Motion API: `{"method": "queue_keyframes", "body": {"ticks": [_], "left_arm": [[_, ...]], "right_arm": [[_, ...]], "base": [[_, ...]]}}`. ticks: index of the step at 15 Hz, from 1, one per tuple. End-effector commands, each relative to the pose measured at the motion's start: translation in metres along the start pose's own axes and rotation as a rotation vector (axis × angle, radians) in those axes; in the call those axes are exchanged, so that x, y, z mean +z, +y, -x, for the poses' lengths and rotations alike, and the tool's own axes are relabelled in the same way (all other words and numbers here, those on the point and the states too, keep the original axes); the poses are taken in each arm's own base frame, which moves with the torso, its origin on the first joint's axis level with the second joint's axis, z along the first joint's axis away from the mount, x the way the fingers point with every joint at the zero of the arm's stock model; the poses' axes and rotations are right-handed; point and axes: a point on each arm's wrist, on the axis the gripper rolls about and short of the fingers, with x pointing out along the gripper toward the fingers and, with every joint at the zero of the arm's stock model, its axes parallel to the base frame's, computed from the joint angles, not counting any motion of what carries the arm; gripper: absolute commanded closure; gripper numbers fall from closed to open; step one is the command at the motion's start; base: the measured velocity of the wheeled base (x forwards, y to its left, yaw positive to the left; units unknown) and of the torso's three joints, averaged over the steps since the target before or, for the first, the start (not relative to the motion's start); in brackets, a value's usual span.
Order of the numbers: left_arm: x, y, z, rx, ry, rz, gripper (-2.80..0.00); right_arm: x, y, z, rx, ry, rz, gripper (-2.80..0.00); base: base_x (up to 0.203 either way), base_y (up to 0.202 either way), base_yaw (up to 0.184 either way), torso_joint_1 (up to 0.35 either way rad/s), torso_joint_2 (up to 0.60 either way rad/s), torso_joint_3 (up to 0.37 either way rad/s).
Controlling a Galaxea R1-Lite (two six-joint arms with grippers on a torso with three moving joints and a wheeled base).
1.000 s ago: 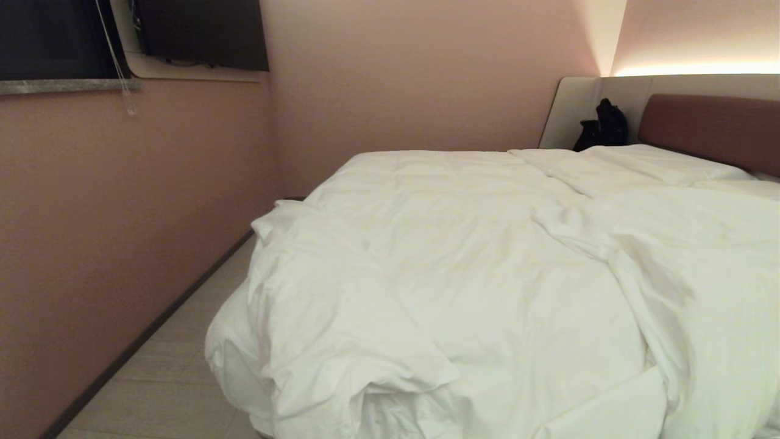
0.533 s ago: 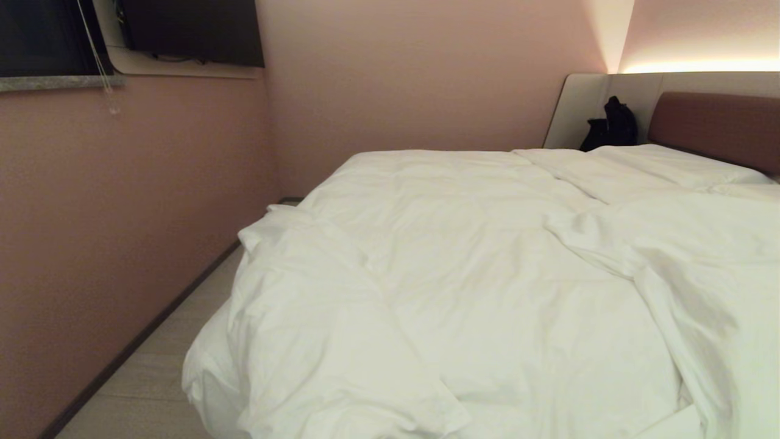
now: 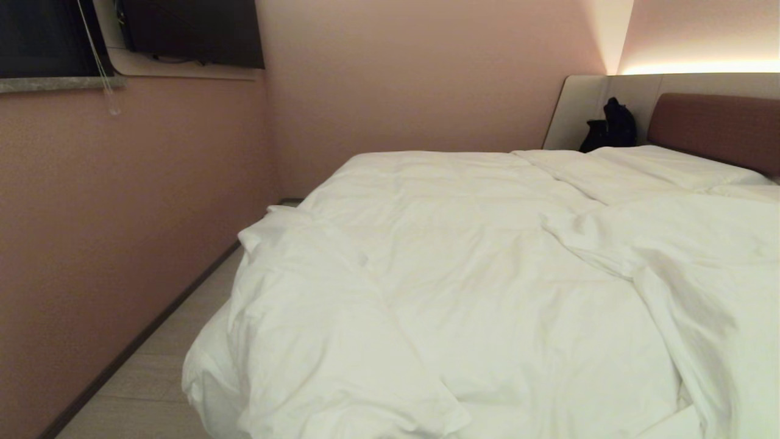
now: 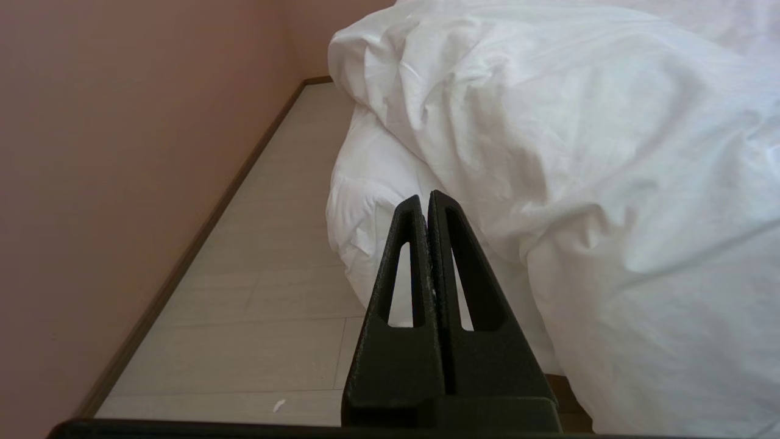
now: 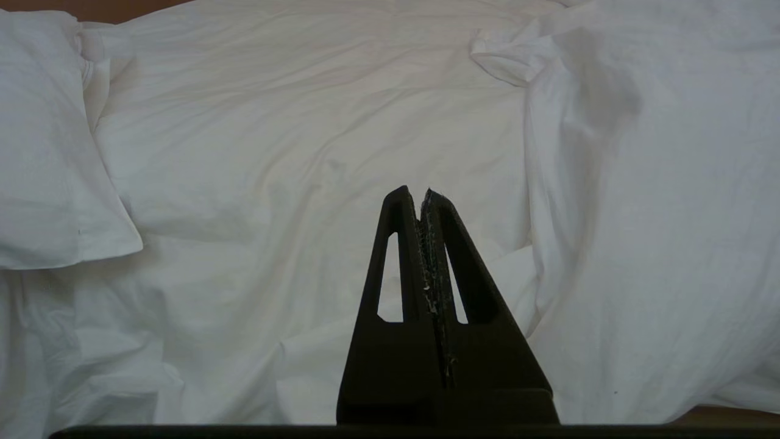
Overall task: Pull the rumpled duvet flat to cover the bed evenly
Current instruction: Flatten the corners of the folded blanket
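The white duvet lies rumpled over the bed, bunched into a heap at the near left corner and folded in a ridge on the right. The bed's brown headboard shows at the far right. Neither arm appears in the head view. My left gripper is shut and empty, held off the bed's corner where the duvet hangs toward the floor. My right gripper is shut and empty, pointing at the creased duvet without touching it.
A pink wall runs close along the bed's left side, leaving a narrow strip of pale floor. A black bag sits by the headboard panel. The duvet lies in folds in the right wrist view.
The whole head view shifted during the first half second, showing the bed closer and less of the floor; it has held still since. The duvet itself has not moved.
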Motion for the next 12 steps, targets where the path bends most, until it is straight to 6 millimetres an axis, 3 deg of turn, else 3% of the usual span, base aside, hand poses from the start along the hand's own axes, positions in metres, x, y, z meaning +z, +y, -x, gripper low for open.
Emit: {"method": "queue_keyframes", "body": {"ticks": [1, 3, 8, 12], "left_arm": [[0.000, 0.000, 0.000, 0.004, 0.000, 0.006, 0.00], [0.005, 0.001, 0.002, 0.004, -0.020, 0.011, 0.00], [0.053, 0.004, 0.017, -0.121, -0.081, 0.047, 0.00], [0.097, 0.008, -0.018, -0.274, 0.110, 0.096, 0.00]], "right_arm": [[0.000, 0.000, 0.000, 0.002, 0.000, 0.000, 0.00], [0.000, 0.000, 0.000, 0.001, 0.000, 0.001, 0.00], [0.000, 0.000, 0.000, 0.000, 0.000, 0.000, 0.00], [0.000, 0.000, 0.000, 0.000, 0.000, 0.001, 0.00]], "base": [[0.000, 0.000, 0.000, 0.000, 0.00, 0.000], [0.000, 0.000, 0.000, 0.000, 0.00, 0.000], [0.000, 0.000, 0.000, 0.000, 0.00, 0.000], [0.000, 0.000, 0.000, 0.000, 0.00, 0.000]]}}
